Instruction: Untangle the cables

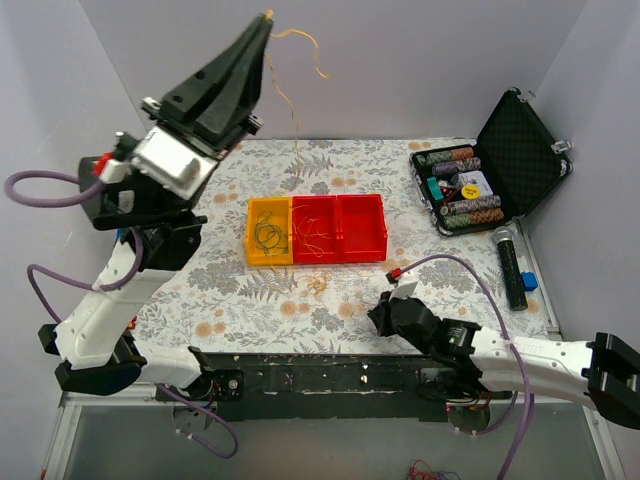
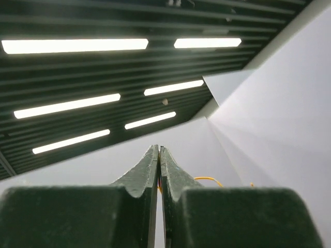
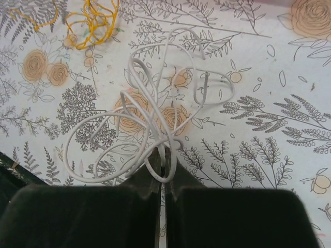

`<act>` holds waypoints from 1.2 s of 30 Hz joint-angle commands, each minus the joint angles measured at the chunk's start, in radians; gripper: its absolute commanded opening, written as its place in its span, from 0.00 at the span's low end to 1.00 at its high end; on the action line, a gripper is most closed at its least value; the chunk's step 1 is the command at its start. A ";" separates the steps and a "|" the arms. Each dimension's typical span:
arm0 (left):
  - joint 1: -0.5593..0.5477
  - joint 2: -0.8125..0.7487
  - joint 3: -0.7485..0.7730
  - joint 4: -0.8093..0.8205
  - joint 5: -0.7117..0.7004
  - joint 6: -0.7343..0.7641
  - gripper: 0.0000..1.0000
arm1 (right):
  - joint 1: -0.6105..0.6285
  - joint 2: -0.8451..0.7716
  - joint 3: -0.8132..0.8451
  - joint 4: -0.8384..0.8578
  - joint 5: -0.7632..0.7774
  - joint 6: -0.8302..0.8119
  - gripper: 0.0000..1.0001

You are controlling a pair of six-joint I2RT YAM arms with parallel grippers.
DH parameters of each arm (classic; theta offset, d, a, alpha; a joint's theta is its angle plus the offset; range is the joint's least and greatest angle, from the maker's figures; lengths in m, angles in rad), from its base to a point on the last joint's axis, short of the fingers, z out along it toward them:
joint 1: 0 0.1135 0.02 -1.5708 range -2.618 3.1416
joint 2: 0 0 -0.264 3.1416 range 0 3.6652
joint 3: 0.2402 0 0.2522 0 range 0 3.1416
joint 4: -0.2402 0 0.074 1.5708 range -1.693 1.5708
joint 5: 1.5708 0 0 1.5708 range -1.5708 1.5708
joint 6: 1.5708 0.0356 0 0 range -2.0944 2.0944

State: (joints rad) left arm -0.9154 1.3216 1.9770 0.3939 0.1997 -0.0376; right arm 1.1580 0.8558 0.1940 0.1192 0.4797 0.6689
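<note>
My left gripper is raised high above the table's back, shut on a thin orange cable that dangles down toward the cloth. In the left wrist view the jaws are closed, with the orange cable showing beside them. My right gripper is low over the flowered cloth near the front. In the right wrist view it is shut on a whitish cable clump that loops out on the cloth. A yellow cable lies coiled just beyond it.
A yellow bin with greenish wires and a red two-part bin with thin wires stand mid-table. An open black case of chips and a black cylinder lie at the right. Purple hoses hang by the arms.
</note>
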 commanded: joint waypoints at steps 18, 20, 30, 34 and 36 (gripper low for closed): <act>0.042 -0.050 -0.483 0.071 -0.172 0.004 0.00 | 0.000 -0.277 0.047 -0.214 0.119 0.017 0.01; 0.062 -0.041 -0.484 0.074 -0.166 -0.011 0.00 | -0.001 -0.296 0.038 -0.223 0.120 0.021 0.01; 0.177 0.027 -0.536 0.118 -0.129 -0.081 0.00 | -0.001 -0.322 0.025 -0.265 0.129 0.040 0.01; 0.236 0.062 -0.552 0.132 -0.126 -0.120 0.00 | -0.001 -0.331 0.028 -0.268 0.129 0.040 0.01; 0.251 0.077 -0.550 0.138 -0.126 -0.136 0.00 | -0.001 -0.334 0.030 -0.271 0.126 0.040 0.01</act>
State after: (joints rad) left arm -0.7029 1.3792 1.4303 0.5056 0.0689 -0.1246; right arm 1.1580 0.5362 0.2199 -0.1539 0.5774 0.6994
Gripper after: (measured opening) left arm 0.018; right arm 0.033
